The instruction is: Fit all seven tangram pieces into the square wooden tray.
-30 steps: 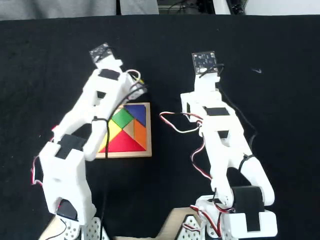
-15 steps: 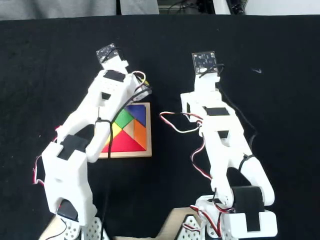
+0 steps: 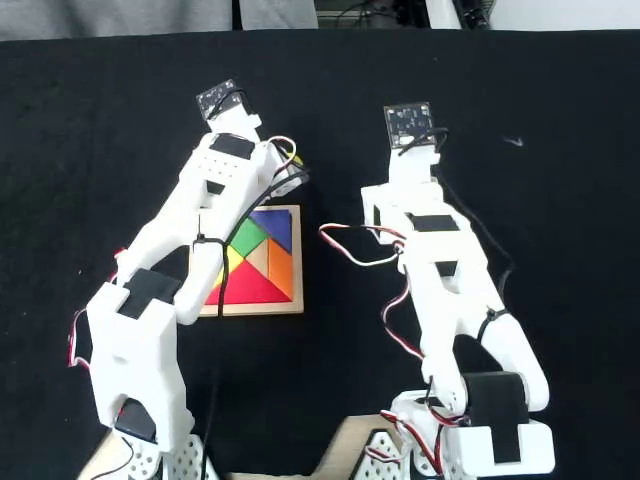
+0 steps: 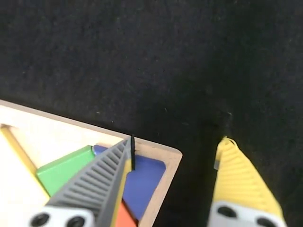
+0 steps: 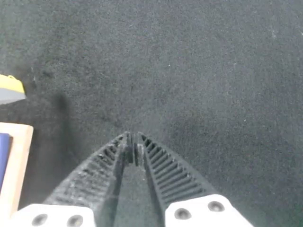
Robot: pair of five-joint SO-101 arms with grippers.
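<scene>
- Square wooden tray (image 3: 262, 311) sits on the black cloth (image 3: 560, 200), partly under the left arm; coloured tangram pieces (image 3: 250, 285) lie inside.
- Left gripper (image 4: 179, 144) is above the tray's far corner, jaws apart, empty.
- Right gripper (image 5: 133, 143) is over the cloth, jaws closed, empty.

Even, fairly bright light falls from above on the black bench (image 3: 560, 200) in the high view. Its matte surface swallows the light, while the white left arm (image 3: 190, 230) and right arm (image 3: 440, 260) come out almost washed out. In the left wrist view a broad soft shadow darkens the bench just beside the pale tray (image 4: 163, 156) corner. In the right wrist view the bench reads lighter grey, with 1 faint shadow near the tray edge.
</scene>
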